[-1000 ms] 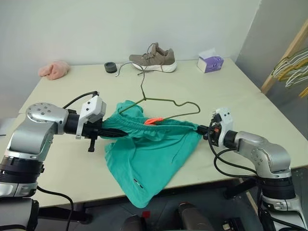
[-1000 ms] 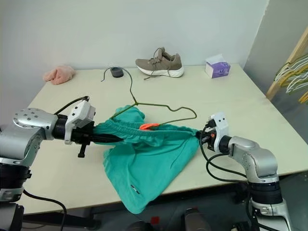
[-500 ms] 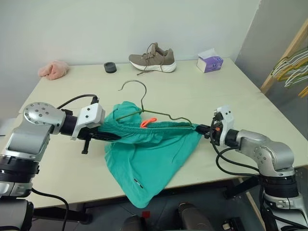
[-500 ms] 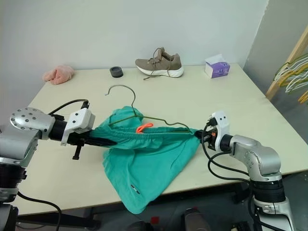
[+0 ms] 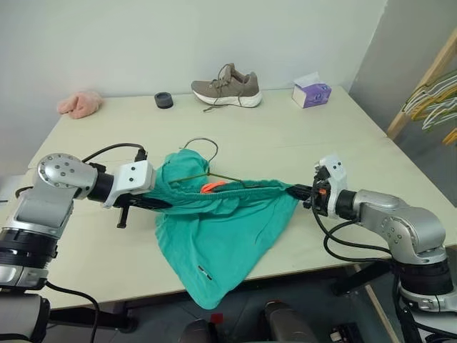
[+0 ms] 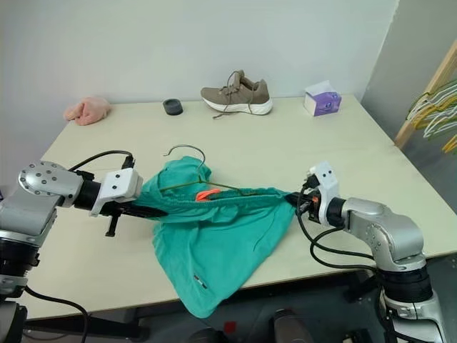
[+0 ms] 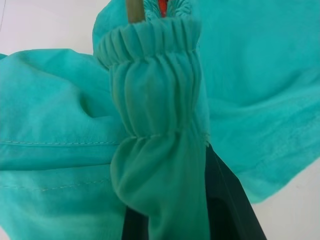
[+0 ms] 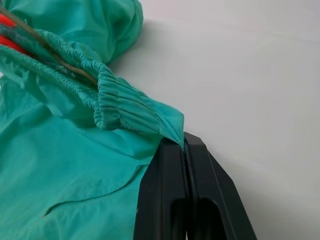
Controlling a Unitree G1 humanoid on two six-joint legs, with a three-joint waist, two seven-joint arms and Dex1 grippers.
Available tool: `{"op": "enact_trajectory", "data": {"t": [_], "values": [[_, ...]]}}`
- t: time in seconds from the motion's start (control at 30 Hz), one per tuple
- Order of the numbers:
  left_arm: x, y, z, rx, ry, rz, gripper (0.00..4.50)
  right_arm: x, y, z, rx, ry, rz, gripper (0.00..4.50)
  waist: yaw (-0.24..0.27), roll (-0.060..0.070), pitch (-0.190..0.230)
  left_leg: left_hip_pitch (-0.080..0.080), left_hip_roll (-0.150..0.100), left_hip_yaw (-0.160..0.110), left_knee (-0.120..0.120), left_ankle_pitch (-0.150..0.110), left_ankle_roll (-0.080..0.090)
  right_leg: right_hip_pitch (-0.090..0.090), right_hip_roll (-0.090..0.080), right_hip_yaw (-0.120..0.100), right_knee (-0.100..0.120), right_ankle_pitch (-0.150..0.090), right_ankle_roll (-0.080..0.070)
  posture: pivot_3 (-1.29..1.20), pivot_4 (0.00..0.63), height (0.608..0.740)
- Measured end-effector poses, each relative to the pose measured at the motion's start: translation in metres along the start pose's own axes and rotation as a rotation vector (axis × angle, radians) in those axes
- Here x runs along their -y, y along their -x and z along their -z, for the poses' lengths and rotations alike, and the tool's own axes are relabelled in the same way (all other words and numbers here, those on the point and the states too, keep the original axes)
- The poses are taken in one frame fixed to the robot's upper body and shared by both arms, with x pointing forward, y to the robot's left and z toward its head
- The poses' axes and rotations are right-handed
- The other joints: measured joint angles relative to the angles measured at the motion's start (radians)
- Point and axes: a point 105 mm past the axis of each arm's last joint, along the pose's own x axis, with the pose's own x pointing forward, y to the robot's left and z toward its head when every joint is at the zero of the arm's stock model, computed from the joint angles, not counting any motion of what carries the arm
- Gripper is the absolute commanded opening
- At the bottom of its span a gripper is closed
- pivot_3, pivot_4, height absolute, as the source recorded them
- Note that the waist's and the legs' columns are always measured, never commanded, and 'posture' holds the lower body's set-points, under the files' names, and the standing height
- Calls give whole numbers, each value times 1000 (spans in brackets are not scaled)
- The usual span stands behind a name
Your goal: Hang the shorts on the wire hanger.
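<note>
Both my left hand [image 5: 166, 204] and right hand [image 5: 293, 190] pinch the shorts [image 5: 221, 232] by the waistband, stretched above the pale table [image 5: 343, 136]. Inside the waistband sits the wire hanger [image 5: 202, 151]. Against the wall rest a sneaker [image 5: 226, 86] and tissue box [image 5: 311, 91].

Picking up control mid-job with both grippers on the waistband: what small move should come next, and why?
Probably open the right gripper and let go of its end of the waistband. The left gripper and right gripper each pinch an end of the shorts, and the wire hanger already sits inside the waistband with its hook and parts of both shoulders showing.
</note>
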Motion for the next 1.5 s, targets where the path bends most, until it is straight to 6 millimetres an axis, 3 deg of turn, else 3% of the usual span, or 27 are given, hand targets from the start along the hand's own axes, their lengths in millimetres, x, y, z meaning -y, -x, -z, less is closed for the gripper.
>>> {"op": "enact_trajectory", "data": {"t": [0.2,0.3,0.53,0.83,1.1,1.5], "values": [[3,-16,0,5,-2,26,0,-25,-4,-25,20,167,-89,0,0,0,0,-1,0,0,0,0,0,-1,0,0,0,1,-1,-207,71,740],[4,-17,1,0,-3,26,0,-29,-3,-23,-1,230,-107,592,0,0,0,-1,-1,0,0,0,0,-1,-1,0,0,1,-1,-210,69,740],[4,-26,-3,30,-4,31,0,-37,10,-16,-82,436,-166,2965,-2,0,0,-1,0,0,0,0,0,-1,-1,0,0,1,-1,-215,70,740],[6,-30,-4,42,-3,37,0,-15,21,5,-189,448,-76,2965,-3,0,0,-1,0,0,0,0,0,-1,0,0,0,0,-1,-226,75,740],[9,-36,-4,33,-7,61,0,-10,-2,1,-173,551,-52,2965,-6,0,0,-1,0,0,0,0,0,-1,0,0,0,1,-1,-222,74,740],[11,-40,-6,40,-3,73,0,-19,-28,9,-259,696,-229,2965,-7,0,0,-1,0,0,1,0,0,-1,0,0,0,1,-1,-218,75,740]]}}
